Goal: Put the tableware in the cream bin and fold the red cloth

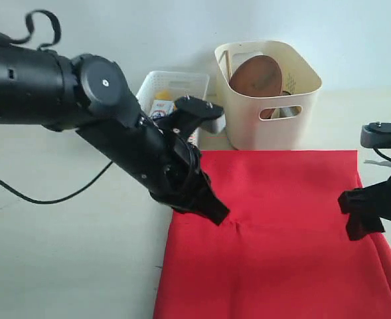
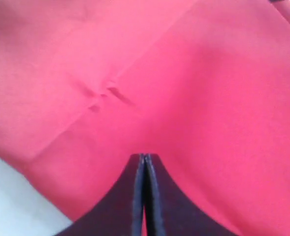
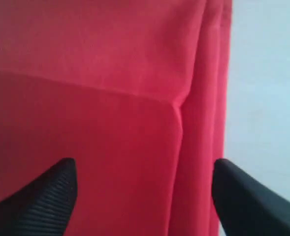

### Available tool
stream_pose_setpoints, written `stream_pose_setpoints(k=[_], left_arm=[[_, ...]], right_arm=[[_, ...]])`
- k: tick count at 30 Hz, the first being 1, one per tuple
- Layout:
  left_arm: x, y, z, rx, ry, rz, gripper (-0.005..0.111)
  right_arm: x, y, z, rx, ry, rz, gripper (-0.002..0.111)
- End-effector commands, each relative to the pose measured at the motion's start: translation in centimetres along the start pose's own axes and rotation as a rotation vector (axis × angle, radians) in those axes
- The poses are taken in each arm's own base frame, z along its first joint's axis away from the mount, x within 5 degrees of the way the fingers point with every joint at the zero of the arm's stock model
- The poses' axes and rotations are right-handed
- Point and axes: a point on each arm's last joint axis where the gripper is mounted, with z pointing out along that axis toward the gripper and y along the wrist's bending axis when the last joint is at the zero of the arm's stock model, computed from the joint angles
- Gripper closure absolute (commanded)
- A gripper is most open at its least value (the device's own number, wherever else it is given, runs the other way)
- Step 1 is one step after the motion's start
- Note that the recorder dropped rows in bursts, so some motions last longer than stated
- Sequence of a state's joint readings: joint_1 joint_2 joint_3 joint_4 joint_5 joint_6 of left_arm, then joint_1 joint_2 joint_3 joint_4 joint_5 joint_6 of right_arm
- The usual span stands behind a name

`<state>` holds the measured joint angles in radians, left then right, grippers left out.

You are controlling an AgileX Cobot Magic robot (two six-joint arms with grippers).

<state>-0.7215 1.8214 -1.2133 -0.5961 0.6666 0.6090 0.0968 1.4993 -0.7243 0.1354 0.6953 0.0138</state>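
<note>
In the exterior view the large bright red cloth (image 1: pixel 275 239) lies flat on the pale table (image 1: pixel 62 259), near of the smooth cream-yellow plastic bin (image 1: pixel 268 123). The bin already holds a round brown plate (image 1: pixel 256 76); a white lattice basket (image 1: pixel 172 86) stands just left of it. The left claw (image 1: pixel 215 214) hovers above the cloth's left part, the right claw (image 1: pixel 381 222) over its right edge. Tableware seems dealt with, so folding looks like the step in hand.

In the left wrist view the left claw (image 2: pixel 144 162) is clenched, its tips pressed together above the cloth (image 2: pixel 194 88); no fabric is caught between them. A small pucker sits where two creases cross.

In the right wrist view the right claw (image 3: pixel 145 196) stands released, jaws wide apart, straddling the cloth (image 3: pixel 85 73) just inside its right edge, where layers appear stacked beside bare table (image 3: pixel 268 98).

To fold well, the right claw should likely lower and close on every layer at that edge. Both claws ought to grip at matching points, lift together and carry the fabric evenly, so edges meet squarely without dragging.
</note>
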Motion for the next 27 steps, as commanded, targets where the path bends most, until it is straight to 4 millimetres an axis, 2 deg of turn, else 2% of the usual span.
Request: stream_pose_setpoints(k=[1, 2, 4, 5, 6, 7, 8, 9, 12, 13, 15, 16, 17, 18, 19, 20, 21, 22, 23, 27], left_arm=[[-0.5, -0.2, -5.7, -0.113, -0.072, -0.050, 0.107], [-0.5, -0.1, -6.8, -0.134, -0.090, -0.060, 0.107], [-0.3, -0.9, -11.1, -0.175, -0.158, -0.053, 0.107], [-0.2, -1.0, -12.0, -0.185, -0.170, -0.053, 0.107], [0.1, -1.6, -14.0, -0.208, -0.201, -0.036, 0.107], [0.3, -1.9, -14.8, -0.225, -0.208, -0.028, 0.107], [0.7, -2.5, -16.6, -0.248, -0.242, -0.018, 0.107], [0.9, -2.8, -17.4, -0.256, -0.252, -0.011, 0.107], [2.3, -4.5, -21.5, -0.289, -0.341, 0.002, 0.107], [2.6, -4.8, -22.2, -0.290, -0.355, 0.004, 0.107], [4.6, -6.3, -24.8, -0.299, -0.435, 0.023, 0.107], [5.2, -6.6, -25.3, -0.300, -0.451, 0.025, 0.107], [6.8, -7.3, -26.3, -0.303, -0.487, 0.030, 0.107], [7.7, -7.6, -26.7, -0.302, -0.502, 0.027, 0.107], [9.6, -8.0, -27.0, -0.311, -0.519, 0.025, 0.107], [10.4, -8.2, -27.1, -0.316, -0.526, 0.025, 0.107], [12.6, -8.5, -27.5, -0.337, -0.549, 0.018, 0.107], [13.6, -8.7, -27.7, -0.347, -0.567, 0.016, 0.107], [15.8, -8.9, -27.7, -0.366, -0.590, 0.002, 0.107], [19.3, -9.1, -27.4, -0.386, -0.630, -0.037, 0.107]], right_arm=[[-0.9, -1.2, 2.1, -0.070, 0.012, 0.054, 0.033], [-1.0, -1.3, 2.5, -0.065, 0.023, 0.057, 0.033], [-1.7, -1.6, 3.8, -0.055, 0.062, 0.062, 0.033], [-1.9, -1.7, 4.1, -0.051, 0.071, 0.061, 0.033], [-2.1, -1.8, 4.7, -0.041, 0.090, 0.050, 0.033], [-2.2, -1.9, 5.0, -0.038, 0.098, 0.047, 0.033], [-2.4, -1.9, 5.6, -0.036, 0.110, 0.047, 0.033], [-2.6, -2.0, 5.8, -0.036, 0.115, 0.048, 0.033], [-2.8, -2.0, 6.7, -0.034, 0.138, 0.049, 0.034], [-2.8, -2.0, 6.8, -0.034, 0.142, 0.049, 0.036], [-2.7, -2.1, 7.2, -0.028, 0.156, 0.041, 0.054], [-2.6, -2.2, 7.2, -0.021, 0.160, 0.030, 0.062], [-2.6, -2.4, 7.2, -0.003, 0.162, 0.004, 0.079], [-2.6, -2.5, 7.2, 0.008, 0.164, -0.009, 0.088], [-2.4, -2.8, 7.2, 0.039, 0.183, -0.025, 0.101], [-2.4, -3.0, 7.2, 0.061, 0.192, -0.033, 0.106], [-2.2, -3.4, 7.1, 0.110, 0.209, -0.036, 0.108], [-2.1, -3.7, 7.0, 0.142, 0.221, -0.036, 0.108], [-2.1, -4.2, 6.8, 0.200, 0.245, -0.035, 0.108], [-2.2, -5.7, 5.8, 0.373, 0.355, -0.064, 0.108]])
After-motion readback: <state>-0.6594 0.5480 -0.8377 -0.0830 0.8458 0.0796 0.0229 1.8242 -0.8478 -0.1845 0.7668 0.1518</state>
